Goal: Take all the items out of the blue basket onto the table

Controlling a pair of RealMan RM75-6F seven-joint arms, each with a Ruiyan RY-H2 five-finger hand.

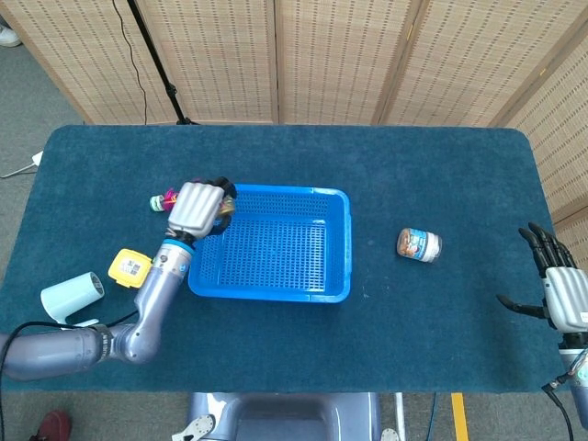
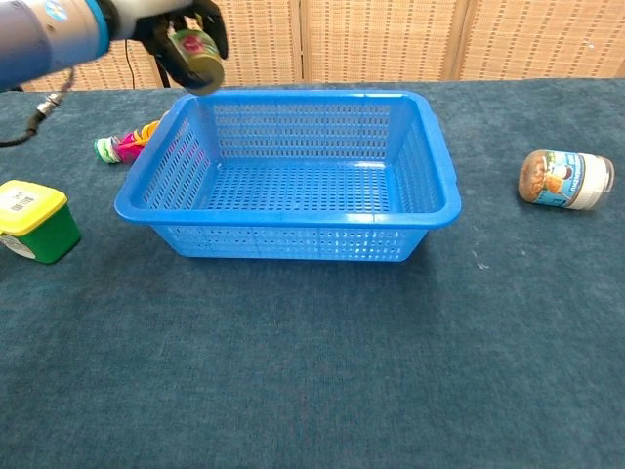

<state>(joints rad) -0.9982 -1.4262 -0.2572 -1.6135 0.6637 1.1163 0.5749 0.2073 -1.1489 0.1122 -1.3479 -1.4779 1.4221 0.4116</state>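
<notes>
My left hand (image 1: pixel 197 208) (image 2: pixel 176 24) grips a small greenish jar (image 2: pixel 196 60) with a red label, held in the air above the left rim of the blue basket (image 1: pixel 276 287) (image 2: pixel 293 234). In the chest view the basket's inside looks bare. In the head view the jar is mostly hidden by the hand. My right hand (image 1: pixel 560 287) hangs at the table's right edge with its fingers spread and nothing in it.
On the table left of the basket lie a pink and yellow feathered toy (image 1: pixel 167 200) (image 2: pixel 127 144), a yellow and green box (image 1: pixel 131 268) (image 2: pixel 31 220) and a pale cylinder (image 1: pixel 72 296). A labelled jar (image 1: pixel 419 245) (image 2: pixel 566 180) lies on its side right of the basket.
</notes>
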